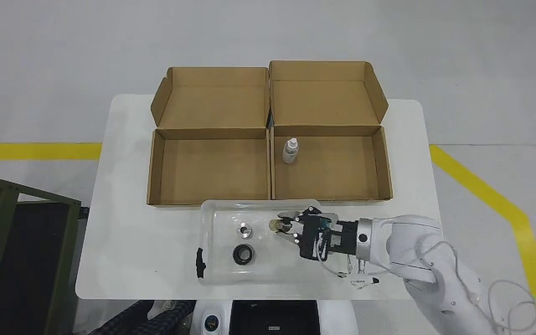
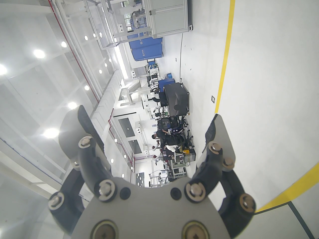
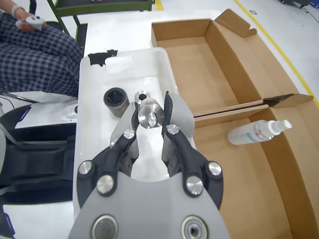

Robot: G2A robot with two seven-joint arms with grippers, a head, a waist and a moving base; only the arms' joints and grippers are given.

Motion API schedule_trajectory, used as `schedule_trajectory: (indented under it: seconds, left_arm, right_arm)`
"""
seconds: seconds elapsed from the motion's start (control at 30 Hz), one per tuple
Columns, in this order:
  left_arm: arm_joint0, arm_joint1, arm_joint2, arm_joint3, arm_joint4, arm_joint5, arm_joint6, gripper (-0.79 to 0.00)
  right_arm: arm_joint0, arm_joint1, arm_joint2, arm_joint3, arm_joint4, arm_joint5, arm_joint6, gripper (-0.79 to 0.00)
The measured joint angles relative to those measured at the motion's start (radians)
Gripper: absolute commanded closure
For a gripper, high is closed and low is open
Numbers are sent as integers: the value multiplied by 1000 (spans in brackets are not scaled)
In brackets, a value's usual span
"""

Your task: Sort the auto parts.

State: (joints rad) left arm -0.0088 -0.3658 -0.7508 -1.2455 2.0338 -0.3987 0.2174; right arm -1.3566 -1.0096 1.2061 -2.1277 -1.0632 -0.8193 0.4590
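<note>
Metal part (image 3: 149, 118) in right jaws, above tray (image 1: 219, 268) — left jaws apart.

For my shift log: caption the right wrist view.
Right end effector shut on a metal part above the plastic tray, cardboard boxes alongside.

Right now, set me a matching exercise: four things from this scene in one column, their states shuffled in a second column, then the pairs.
Things
1. spray bottle
2. dark bushing
3. shiny metal part
4. left gripper

States
A. open, holding nothing
B. clamped in the right gripper
C. standing in a cardboard box
D. standing free in the clear tray

Pairs: 1-C, 2-D, 3-B, 4-A
</note>
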Motion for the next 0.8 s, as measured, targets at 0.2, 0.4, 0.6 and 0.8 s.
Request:
schedule_trajectory:
  seconds: [0.2,0.4,0.6,0.8]
  left_arm:
    - [0,0,0,0,0,0,0,-785]
    - [0,0,0,0,0,0,0,-785]
    - [0,0,0,0,0,0,0,-785]
    - [0,0,0,0,0,0,0,-785]
  right_arm:
    - [-25,10,98,9,94,-12,-87,0]
    - [-34,19,190,48,190,-24,-138,0]
    - [-55,27,264,73,253,-44,-159,0]
    - [-70,32,291,81,289,-56,-170,0]
